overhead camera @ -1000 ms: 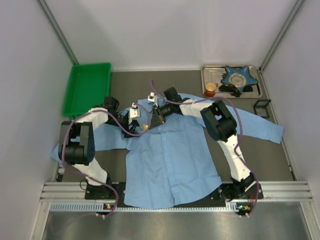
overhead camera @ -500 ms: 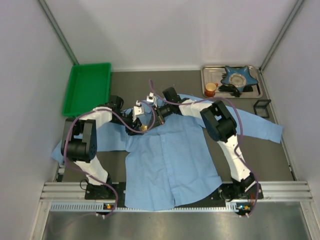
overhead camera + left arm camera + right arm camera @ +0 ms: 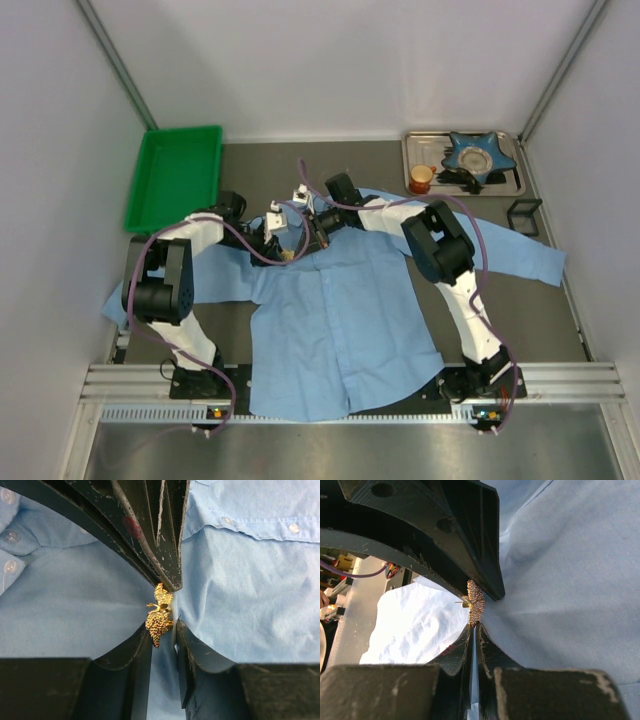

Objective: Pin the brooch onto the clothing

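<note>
Left fingers [image 3: 165, 567] pinching brooch [image 3: 159, 614], arm reaching over shirt [image 3: 240, 605]

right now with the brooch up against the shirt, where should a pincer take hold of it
By its narrow edges, across the width. The brooch stands edge-on against the shirt, its long gold body in line with the left pincer, so come from above the fabric with the fingers on either side.

Plain white walls [image 3: 330, 60] enclose a dark grey table [image 3: 250, 160] under even light
</note>
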Robot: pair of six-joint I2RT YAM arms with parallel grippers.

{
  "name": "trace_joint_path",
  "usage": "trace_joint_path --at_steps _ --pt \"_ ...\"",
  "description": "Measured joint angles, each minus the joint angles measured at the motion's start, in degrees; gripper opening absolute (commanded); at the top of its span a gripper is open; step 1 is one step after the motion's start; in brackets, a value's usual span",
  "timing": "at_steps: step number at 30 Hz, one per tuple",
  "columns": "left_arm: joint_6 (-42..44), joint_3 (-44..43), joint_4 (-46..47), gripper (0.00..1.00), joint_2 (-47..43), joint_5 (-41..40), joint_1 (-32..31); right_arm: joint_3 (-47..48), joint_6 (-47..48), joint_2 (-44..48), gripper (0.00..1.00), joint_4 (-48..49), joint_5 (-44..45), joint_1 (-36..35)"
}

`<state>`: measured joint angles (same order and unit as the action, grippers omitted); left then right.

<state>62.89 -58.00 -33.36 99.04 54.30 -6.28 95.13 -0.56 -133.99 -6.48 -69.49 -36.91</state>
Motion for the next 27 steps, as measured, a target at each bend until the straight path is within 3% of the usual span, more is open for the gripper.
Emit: trace_joint_path --at_steps 14,20,27 --pt "0.24 -2.27 -4.26 0.27 0.98 2.01 0.02 -0.76 2.05 1.29 0.00 0.04 0.83 -0.07" --pt "-0.46 -2.45 -4.20 0.39 0.98 2.32 0.02 -1.03 2.43 1.77 0.00 0.09 0.90 -0.15" --pt "-0.90 -2.49 -4.15 0.36 0.98 2.45 0.04 -1.03 2.49 1.95 0.00 0.07 0.90 -0.22"
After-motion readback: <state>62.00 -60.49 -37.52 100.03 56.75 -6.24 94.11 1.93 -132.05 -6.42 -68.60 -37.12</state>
